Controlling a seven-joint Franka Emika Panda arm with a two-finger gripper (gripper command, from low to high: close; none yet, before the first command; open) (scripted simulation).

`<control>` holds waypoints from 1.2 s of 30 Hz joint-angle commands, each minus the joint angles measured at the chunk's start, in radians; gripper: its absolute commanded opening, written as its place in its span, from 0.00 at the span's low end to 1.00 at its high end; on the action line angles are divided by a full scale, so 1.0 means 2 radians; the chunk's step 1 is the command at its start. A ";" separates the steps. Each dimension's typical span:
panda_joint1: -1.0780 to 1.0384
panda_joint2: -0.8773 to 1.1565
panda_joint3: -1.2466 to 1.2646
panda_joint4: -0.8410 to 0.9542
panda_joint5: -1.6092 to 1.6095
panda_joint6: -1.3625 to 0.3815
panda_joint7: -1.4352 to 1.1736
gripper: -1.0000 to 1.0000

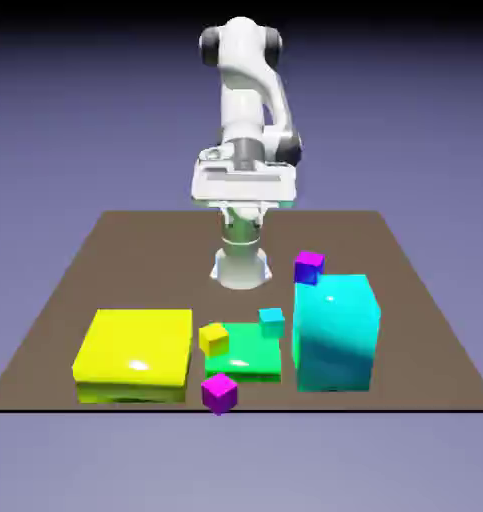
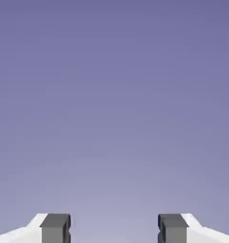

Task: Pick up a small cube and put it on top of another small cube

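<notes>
The tiny magenta cube (image 1: 219, 392) sits on the table at its front edge, just in front of a flat green block (image 1: 250, 358). The tiny yellow cube (image 1: 213, 338) rests at that green block's left end. My gripper (image 1: 241, 200) hangs high above the far middle of the table, well away from both cubes. In the hand view the gripper (image 2: 114, 230) is open, its grey fingertips (image 2: 55, 228) wide apart with nothing between them. Only the plain backdrop shows there; neither cube is in that view.
A large flat yellow block (image 1: 135, 355) lies left of the yellow cube. A tall cyan block (image 1: 335, 332) stands on the right, with a small purple-and-blue cube (image 1: 308, 267) behind it. A small cyan cube (image 1: 272, 321) sits on the green block. The brown table (image 1: 135, 260) ends just before the magenta cube.
</notes>
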 commanded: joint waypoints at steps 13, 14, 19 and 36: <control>0.101 0.236 -0.113 0.149 0.033 -0.137 -0.187 0.50; 0.108 0.254 -0.121 0.160 0.036 -0.148 -0.201 0.50; 0.147 0.344 -0.165 0.217 0.049 -0.201 -0.273 0.50; 0.176 0.567 -0.197 0.316 0.107 -0.219 -0.415 0.00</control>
